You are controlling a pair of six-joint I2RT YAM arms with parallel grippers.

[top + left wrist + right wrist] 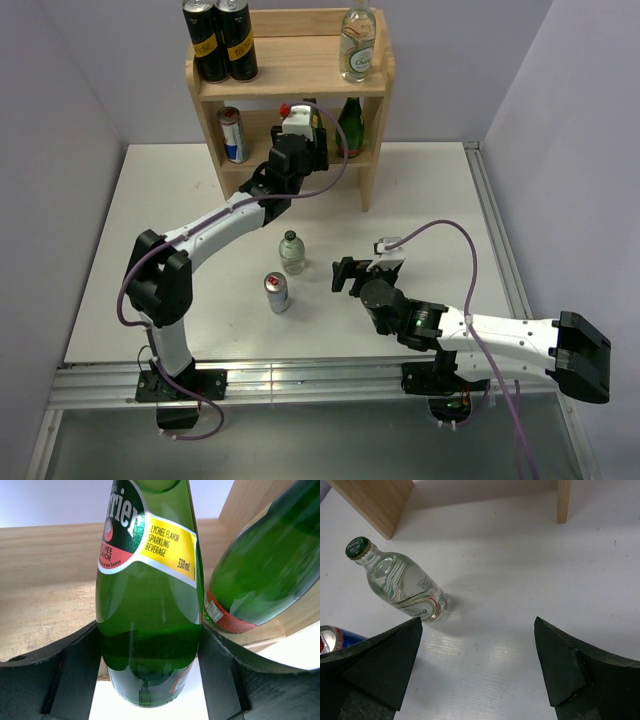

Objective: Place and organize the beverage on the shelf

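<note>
One nudge from the Perrier bottle (150, 605) clamped in the left gripper (149, 667) could topple the neighbouring green bottle (265, 565); right gripper (477, 665) gapes.

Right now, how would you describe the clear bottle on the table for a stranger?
Look in front of the pale two-tier wooden shelf, on the white tabletop. A small clear glass bottle stands there upright. Its green cap and see-through body set it apart from the shorter red-topped metal can beside it.
</note>
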